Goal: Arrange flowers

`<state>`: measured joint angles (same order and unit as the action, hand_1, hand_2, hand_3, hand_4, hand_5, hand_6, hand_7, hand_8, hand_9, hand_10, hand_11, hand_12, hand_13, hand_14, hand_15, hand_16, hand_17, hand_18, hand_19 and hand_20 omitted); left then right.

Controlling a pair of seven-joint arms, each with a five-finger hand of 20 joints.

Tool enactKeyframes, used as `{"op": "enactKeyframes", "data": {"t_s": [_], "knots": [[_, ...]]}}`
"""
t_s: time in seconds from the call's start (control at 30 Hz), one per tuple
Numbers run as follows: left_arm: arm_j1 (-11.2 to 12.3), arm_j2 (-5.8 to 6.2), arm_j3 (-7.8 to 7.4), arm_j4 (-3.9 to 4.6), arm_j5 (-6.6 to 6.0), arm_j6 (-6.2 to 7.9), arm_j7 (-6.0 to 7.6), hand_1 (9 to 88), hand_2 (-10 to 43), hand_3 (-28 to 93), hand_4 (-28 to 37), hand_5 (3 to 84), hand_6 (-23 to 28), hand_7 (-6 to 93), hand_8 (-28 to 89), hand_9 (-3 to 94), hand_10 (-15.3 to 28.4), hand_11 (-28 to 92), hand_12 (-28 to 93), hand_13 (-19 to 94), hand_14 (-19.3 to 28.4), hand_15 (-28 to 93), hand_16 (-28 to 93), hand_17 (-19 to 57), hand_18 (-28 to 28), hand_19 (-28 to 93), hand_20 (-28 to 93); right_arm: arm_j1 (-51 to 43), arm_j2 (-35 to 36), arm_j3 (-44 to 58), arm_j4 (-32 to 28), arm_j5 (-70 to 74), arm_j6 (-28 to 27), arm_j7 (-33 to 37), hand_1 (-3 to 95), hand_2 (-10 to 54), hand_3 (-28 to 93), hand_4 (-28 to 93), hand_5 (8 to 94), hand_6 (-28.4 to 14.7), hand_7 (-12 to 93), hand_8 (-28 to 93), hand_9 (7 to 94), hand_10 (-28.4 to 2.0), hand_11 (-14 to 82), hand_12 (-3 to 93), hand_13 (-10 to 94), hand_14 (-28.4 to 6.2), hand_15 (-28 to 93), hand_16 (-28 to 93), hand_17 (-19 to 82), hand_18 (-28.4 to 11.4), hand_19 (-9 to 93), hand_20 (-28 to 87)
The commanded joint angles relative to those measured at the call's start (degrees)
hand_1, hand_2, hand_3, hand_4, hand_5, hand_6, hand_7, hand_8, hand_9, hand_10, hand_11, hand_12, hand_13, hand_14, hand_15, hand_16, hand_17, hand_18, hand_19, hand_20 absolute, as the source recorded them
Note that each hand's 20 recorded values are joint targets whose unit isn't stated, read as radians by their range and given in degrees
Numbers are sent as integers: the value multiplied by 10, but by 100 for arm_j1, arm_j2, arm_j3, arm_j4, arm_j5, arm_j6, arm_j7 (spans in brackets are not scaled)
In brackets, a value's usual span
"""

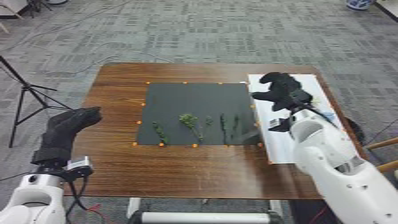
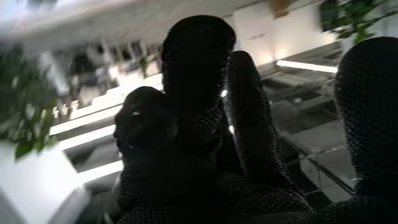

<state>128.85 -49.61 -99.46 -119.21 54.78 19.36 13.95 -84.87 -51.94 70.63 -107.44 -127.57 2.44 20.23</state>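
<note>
1. Showing over far pt of white panel (image 1: 279,152), R side of bench (image 1: 111,172): right robot hand (image 1: 282,89), released, fingers spread & mostly straight, no stem in grasp. Can't tell if it touches panel.
2. Left robot hand (image 1: 73,121) nr L edge of bench, relaxed, fingers out, nothing held; well apart from stems.
3. Green stems lie on near half of dark mat (image 1: 195,95), mid-bench: leafy stem (image 1: 160,132) at L, bushy sprig (image 1: 188,120) next, then small sprig (image 1: 209,121), then 2 slim stems side by side, apart, incl. rightmost stem (image 1: 235,125).
4. Orange dots (image 1: 195,145) run along mat edges; panel just R of mat.
5. Wrist view: right robot hand (image 2: 204,165) w/ fingers up, gaps btwn some; green leaves (image 2: 27,110) to either side, bkgd blurry.
6. Tripod (image 1: 27,89) on floor, L of bench.
</note>
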Motion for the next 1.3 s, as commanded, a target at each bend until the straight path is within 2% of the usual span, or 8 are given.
{"op": "enactKeyframes", "data": {"t_s": [0.03, 0.2, 0.57, 0.8, 0.97, 1.07, 1.13, 1.3], "knots": [[102, -43, -58, -34, 1, -3, -8, 270, -11, 683, -229, 547, 12, 199, -86, 523, 142, 215, 139, 410, 172, 271, 24, 16, 155, 210, 228, -354, 625, 692, 140, 10, -662, 222, 322, -95, 630, -100, 512, -44, 183, -16, 601, -185, 138, 253, 805, -84, 483, 345, 567, -141, 918, 385], [131, -55, -87, -57, 5, -19, -15, 269, -11, 684, -228, 547, 12, 199, -86, 523, 141, 215, 139, 410, 171, 271, 24, 16, 155, 210, 228, -587, 662, 839, 214, 2, -801, 257, 330, -95, 628, -106, 518, -43, 189, -20, 608, -183, 147, 254, 807, -83, 487, 342, 566, -141, 920, 382], [100, -99, -52, -54, 27, -71, -38, 268, -12, 684, -229, 547, 11, 198, -86, 521, 141, 215, 139, 409, 172, 272, 24, 15, 155, 211, 229, -605, 751, 351, 584, -302, -522, 31, 343, -95, 632, -113, 551, -44, 208, -27, 656, -169, 191, 264, 829, -77, 502, 342, 573, -135, 928, 376], [217, -143, -150, -81, -27, 56, 13, 269, -11, 684, -230, 546, 11, 199, -86, 520, 141, 215, 139, 409, 172, 273, 24, 14, 155, 211, 228, -450, 644, -87, 1014, -609, -350, -43, 367, -95, 633, -120, 568, -43, 223, -31, 677, -159, 204, 261, 846, -67, 505, 344, 589, -127, 931, 375], [193, -147, -122, -66, -17, -4, -2, 270, -11, 683, -230, 547, 12, 199, -86, 521, 141, 216, 139, 409, 173, 273, 24, 14, 155, 211, 228, -437, 649, -292, 1157, -580, -59, 37, 428, -95, 637, -137, 587, -40, 247, -37, 697, -149, 225, 259, 864, -57, 509, 346, 607, -114, 932, 378], [189, -149, -122, -64, 3, -18, -15, 270, -11, 683, -230, 547, 12, 198, -86, 520, 142, 216, 139, 410, 172, 273, 24, 14, 155, 212, 228, -426, 669, -407, 1250, -524, 264, -52, 514, -95, 586, -149, 606, -37, 248, 149, 736, -131, 202, 315, 878, -48, 505, 349, 620, -104, 932, 372], [212, -151, -135, -77, -15, -23, -6, 270, -11, 683, -230, 547, 12, 198, -86, 521, 142, 216, 139, 410, 173, 273, 24, 14, 155, 212, 228, -414, 702, -497, 1298, -469, 539, -136, 590, -95, 533, -138, 651, -31, 256, 222, 810, -113, 140, 393, 898, -40, 497, 354, 638, -96, 931, 370], [246, -147, -149, -86, -47, -12, 20, 270, -11, 684, -230, 547, 12, 199, -86, 521, 142, 216, 139, 409, 173, 273, 24, 15, 156, 212, 227, -359, 822, -532, 1144, -219, 714, -145, 654, -95, 521, -139, 752, -35, 245, 213, 892, -113, 151, 385, 933, -29, 469, 367, 674, -77, 915, 372]]}}
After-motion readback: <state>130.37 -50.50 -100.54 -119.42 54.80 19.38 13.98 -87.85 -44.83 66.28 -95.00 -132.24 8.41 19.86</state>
